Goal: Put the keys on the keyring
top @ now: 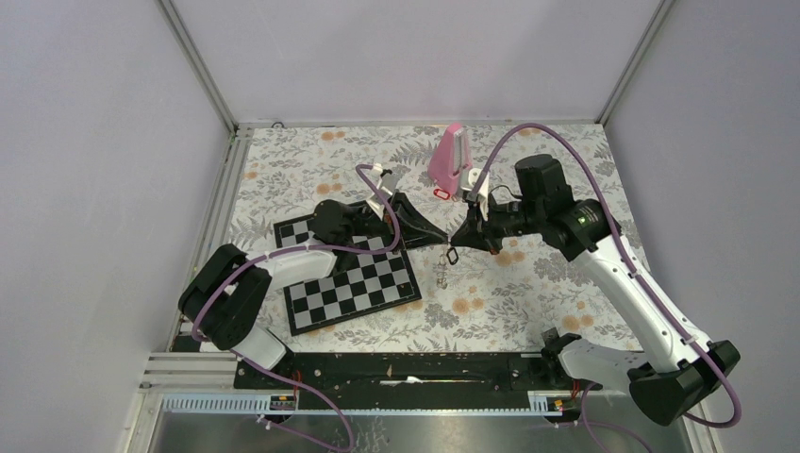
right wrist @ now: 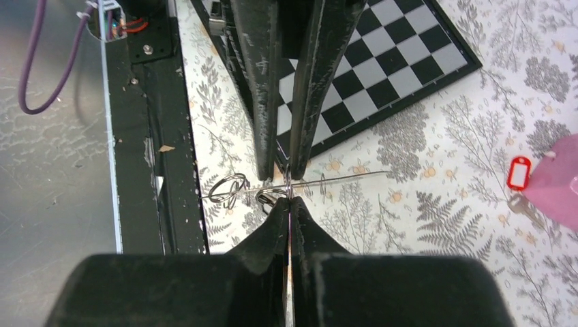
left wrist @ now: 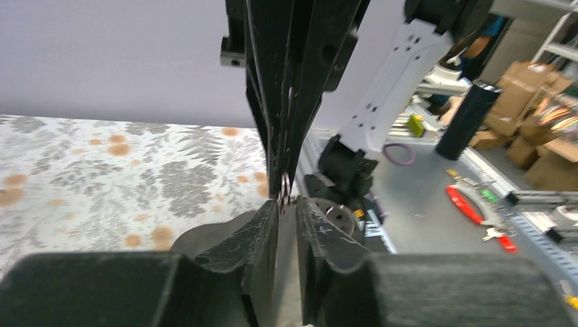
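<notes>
My two grippers meet tip to tip above the floral cloth. My right gripper (top: pixel 464 236) (right wrist: pixel 289 201) is shut on a thin metal ring seen edge-on (right wrist: pixel 288 185) (left wrist: pixel 284 189). My left gripper (top: pixel 443 240) (left wrist: pixel 287 206) has its jaws a narrow gap apart, and the ring touches one fingertip at the gap's mouth. The keyring (right wrist: pixel 354 176) shows under the tips. Small split rings (right wrist: pixel 228 187) (top: pixel 450 256) hang beside them. The red-headed key (right wrist: pixel 519 172) (top: pixel 441 193) lies on the cloth by the metronome. The dark-silver key hangs just below the gripper tips.
The pink metronome (top: pixel 450 154) (right wrist: pixel 555 184) stands at the back middle. The chessboard (top: pixel 354 283) (right wrist: pixel 382 75) lies under the left arm. A black rail (top: pixel 406 370) (right wrist: pixel 153 150) runs along the near edge, and frame posts stand at the back corners.
</notes>
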Controlling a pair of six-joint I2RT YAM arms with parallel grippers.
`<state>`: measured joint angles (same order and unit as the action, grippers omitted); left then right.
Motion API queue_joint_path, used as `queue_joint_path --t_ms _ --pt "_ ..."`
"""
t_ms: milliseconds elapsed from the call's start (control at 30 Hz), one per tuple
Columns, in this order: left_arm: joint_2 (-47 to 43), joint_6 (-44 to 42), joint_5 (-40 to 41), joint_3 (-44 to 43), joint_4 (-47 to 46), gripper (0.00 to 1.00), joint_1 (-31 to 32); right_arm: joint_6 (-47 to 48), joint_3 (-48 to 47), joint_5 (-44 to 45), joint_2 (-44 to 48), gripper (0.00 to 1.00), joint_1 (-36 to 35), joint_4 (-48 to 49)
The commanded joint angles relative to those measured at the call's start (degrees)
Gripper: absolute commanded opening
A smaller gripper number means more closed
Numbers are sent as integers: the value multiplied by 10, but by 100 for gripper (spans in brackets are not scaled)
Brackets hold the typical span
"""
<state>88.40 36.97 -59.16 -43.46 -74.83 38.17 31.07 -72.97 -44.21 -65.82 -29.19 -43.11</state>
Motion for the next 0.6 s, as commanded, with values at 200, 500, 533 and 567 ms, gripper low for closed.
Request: queue_joint_path --t_ms 200,500,533,567 --pt "-33 -253 -41 -75 310 44 -21 86 -112 122 -71 0 -23 -171" --pt "-13 -247 -51 -76 271 47 -11 76 -165 175 -128 0 -46 -225" --pt "-10 -238 -53 -72 257 47 -7 73 -171 181 -134 0 -50 -229" --pt "-9 -233 -55 -69 250 47 -4 69 -181 184 -139 0 -53 -236"
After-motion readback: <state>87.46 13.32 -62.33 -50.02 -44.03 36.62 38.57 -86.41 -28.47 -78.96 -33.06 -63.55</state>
